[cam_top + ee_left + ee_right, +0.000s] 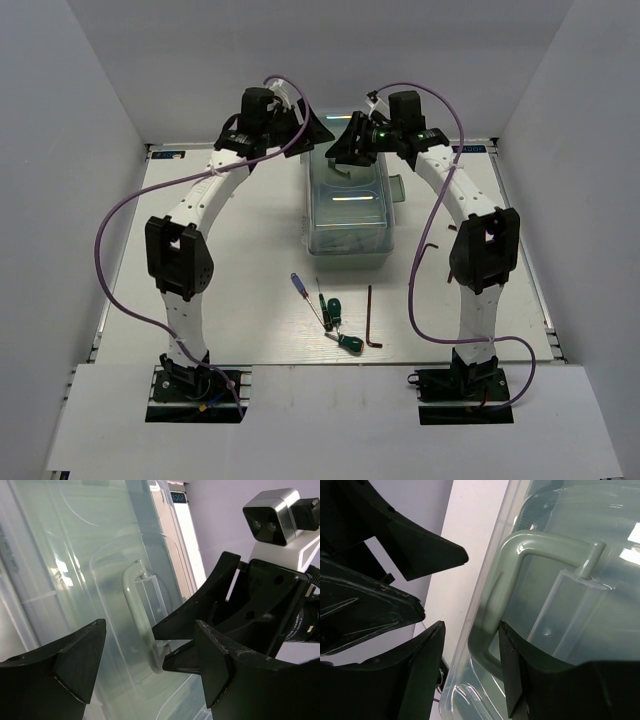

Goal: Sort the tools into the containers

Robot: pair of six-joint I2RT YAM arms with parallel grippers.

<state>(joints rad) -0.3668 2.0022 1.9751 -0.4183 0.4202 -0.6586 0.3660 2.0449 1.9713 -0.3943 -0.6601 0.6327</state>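
White table (250,330), toolbox handle (530,542) between right gripper (470,630) jaws, left gripper (150,630) alongside

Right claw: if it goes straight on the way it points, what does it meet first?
Probably the pale handle of the toolbox lid; its end sits inside the open right claw. Depth is unclear.
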